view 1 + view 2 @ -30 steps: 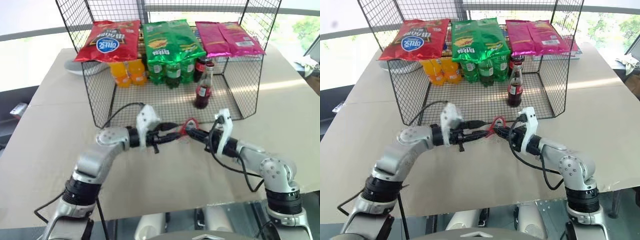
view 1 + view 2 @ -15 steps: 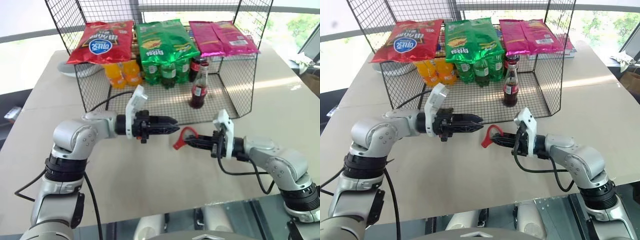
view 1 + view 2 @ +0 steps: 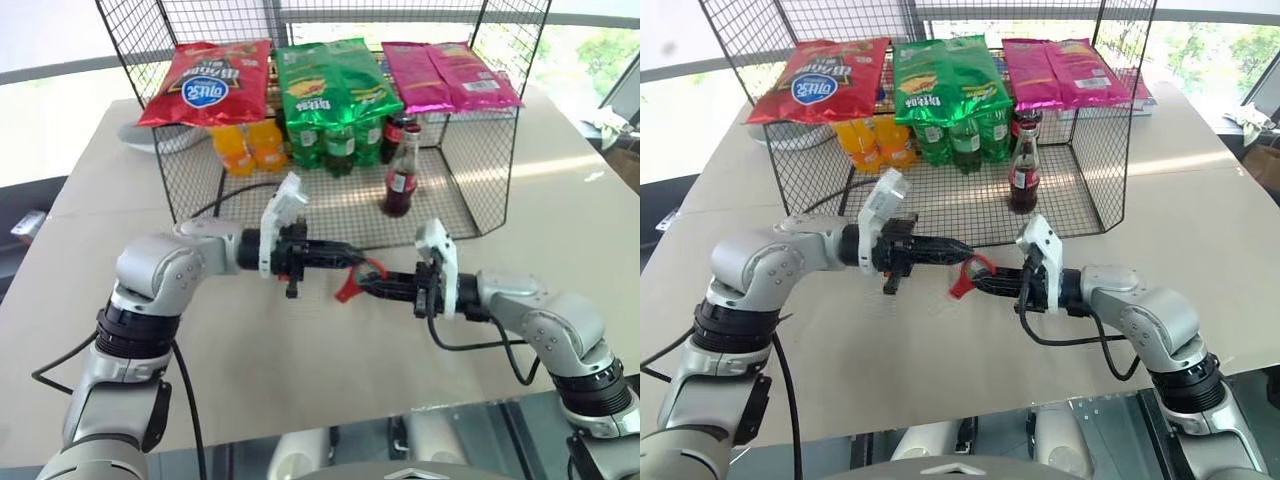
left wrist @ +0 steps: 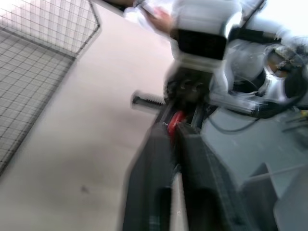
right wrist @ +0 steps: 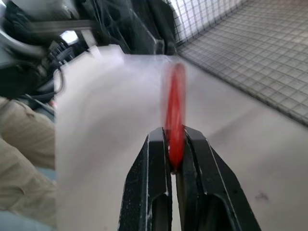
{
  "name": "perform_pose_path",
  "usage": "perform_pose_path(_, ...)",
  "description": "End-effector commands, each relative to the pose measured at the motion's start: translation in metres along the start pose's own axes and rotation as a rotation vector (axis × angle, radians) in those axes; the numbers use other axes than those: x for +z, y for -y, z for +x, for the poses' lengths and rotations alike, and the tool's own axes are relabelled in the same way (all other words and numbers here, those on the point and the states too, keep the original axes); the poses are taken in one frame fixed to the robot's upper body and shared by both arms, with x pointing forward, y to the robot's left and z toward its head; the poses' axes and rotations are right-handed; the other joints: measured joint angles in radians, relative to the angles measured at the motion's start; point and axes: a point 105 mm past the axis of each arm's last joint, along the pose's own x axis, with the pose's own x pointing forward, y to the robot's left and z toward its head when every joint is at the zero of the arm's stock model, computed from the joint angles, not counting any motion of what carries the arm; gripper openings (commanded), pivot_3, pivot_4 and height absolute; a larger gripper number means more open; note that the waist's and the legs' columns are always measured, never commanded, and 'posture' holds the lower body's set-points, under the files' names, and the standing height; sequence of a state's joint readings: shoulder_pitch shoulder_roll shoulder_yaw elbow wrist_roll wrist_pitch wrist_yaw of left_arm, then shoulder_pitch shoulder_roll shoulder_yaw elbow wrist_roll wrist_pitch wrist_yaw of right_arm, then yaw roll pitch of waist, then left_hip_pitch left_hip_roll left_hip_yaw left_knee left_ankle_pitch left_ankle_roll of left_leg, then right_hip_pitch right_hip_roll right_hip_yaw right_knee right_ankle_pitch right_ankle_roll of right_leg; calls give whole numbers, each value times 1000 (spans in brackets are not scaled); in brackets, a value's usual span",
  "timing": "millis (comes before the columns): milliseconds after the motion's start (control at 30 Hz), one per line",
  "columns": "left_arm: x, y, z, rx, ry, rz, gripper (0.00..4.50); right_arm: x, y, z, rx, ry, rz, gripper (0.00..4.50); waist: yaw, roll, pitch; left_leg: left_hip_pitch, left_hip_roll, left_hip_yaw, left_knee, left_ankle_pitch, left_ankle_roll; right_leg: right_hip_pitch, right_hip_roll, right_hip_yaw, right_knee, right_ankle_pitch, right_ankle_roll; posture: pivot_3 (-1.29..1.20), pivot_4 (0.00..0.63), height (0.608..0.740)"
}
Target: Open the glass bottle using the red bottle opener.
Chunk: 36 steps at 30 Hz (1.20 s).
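Red bottle opener [image 3: 352,284] held above the tan table [image 3: 300,350], mid-frame in the head views, between the two arms. Right gripper [image 5: 172,144] clamped on its ring end — black fingers pressed together on the red edge, seen head-on in the right wrist view. Left gripper [image 3: 355,259] closed as well, tips meeting the opener's ring end from nine o'clock; whether actually pinching the ring cannot be told. Glass bottle [image 3: 402,172] standing upright inside the wire basket [image 3: 480,190], toward twelve to one o'clock from the opener and well apart from it — cap on. Behind it, at twelve o'clock, green soda bottles [image 3: 335,140] and orange soda bottles [image 3: 250,145], with snack bags [image 3: 335,75] lying across the basket top
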<state>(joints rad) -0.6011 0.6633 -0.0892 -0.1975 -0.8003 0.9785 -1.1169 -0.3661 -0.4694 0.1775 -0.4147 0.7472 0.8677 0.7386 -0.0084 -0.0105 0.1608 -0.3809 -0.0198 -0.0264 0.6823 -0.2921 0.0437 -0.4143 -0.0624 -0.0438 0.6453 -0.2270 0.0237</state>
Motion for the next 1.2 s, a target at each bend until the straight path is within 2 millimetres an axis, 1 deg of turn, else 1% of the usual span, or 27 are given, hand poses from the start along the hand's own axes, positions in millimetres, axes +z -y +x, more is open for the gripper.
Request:
perform_pose_path(33, 6, 11, 3, -44, 15, 32, 43, 22, -8, 0, 42, 86, -27, 0, -1, 0, 0, 0, 0, 0, 0, 0, 0, 0, 0, 0, 0, 0, 0, 0, 150, 740)
perform_pose_path(100, 5, 11, 3, -43, 17, 30, 43, 25, -12, -2, 73, 102, -16, 0, -1, 0, 0, 0, 0, 0, 0, 0, 0, 0, 0, 0, 0, 0, 0, 0, 150, 740)
perform_pose_path(233, 1, 12, 0, -31, 20, 14, 43, 25, -7, -3, 30, 112, -8, 0, -1, 0, 0, 0, 0, 0, 0, 0, 0, 0, -1, 0, 0, 0, 0, 0, 150, 740)
perform_pose_path(333, -1, 10, -2, -11, 16, 27, 43, 24, -8, -3, 36, 101, -6, 0, 0, 0, 0, 0, 0, 0, 0, 0, 1, 0, 0, 0, 0, 0, 0, 0, 150, 740)
perform_pose_path(433, 10, 6, -6, 7, 66, 39, 43, 21, -8, -3, 35, 83, -16, 0, 1, 0, 0, 0, 0, 0, 0, -1, 1, 0, 0, 0, 0, 0, 0, 0, 150, 740)
perform_pose_path(467, 13, 4, -8, 18, 80, 42, 536, 20, -7, -3, 30, 77, -19, 0, 1, 0, 0, 0, 0, 0, 0, -1, 2, 0, 0, 0, 0, 0, 0, 0, 150, 740)
perform_pose_path(533, 15, 0, -10, 45, 83, 61, 1251, 19, -7, -3, 30, 71, -22, 0, 1, 0, 0, 0, 0, 0, 0, -1, 2, 0, 0, 0, 0, 0, 0, 0, 150, 740)
perform_pose_path(633, 13, -4, -10, 70, 74, 77, 2504, 18, -9, -2, 40, 70, -25, 0, 0, 0, 0, 0, 0, 0, 0, 0, 0, 0, 0, 0, 0, 0, 0, 0, 150, 740)
perform_pose_path(700, 11, -2, -9, 49, 65, 74, 3386, 19, -10, -2, 48, 71, -29, 0, 0, 0, 0, 0, 0, 0, 0, 0, 0, 0, 0, 0, 0, 0, 0, 0, 150, 740)
perform_pose_path(833, 9, -2, -7, 41, 57, 73, 3386, 20, -14, -2, 68, 78, -36, 0, -1, 0, 0, 0, 0, 0, 0, -1, 1, 0, 0, 0, 0, 0, 0, 0, 150, 740)
perform_pose_path(967, 10, -6, -7, 55, 59, 80, 3386, 21, -19, -2, 97, 83, -41, 0, 0, 0, 0, 0, 0, 0, 0, -1, 2, 0, 0, 0, 0, 0, 0, 0, 150, 740)
perform_pose_path(1100, 9, 1, -5, 7, 51, 70, 3386, 21, -23, -2, 110, 87, -45, 0, 0, 0, 0, 0, 0, 0, 0, -1, 1, 0, 0, 0, 0, 0, 0, 0, 150, 740)
perform_pose_path(1167, 8, 5, -3, -24, 47, 62, 2312, 21, -24, -2, 116, 89, -47, 0, 0, 0, 0, 0, 0, 0, 0, -1, 1, 0, 0, 0, 0, 0, 0, 0, 150, 740)
perform_pose_path(1200, 8, 7, -2, -38, 45, 55, 2152, 22, -25, -1, 118, 89, -48, 0, 0, 0, 0, 0, 0, 0, 0, -1, 1, 0, 0, 0, 0, 0, 0, 0, 150, 740)
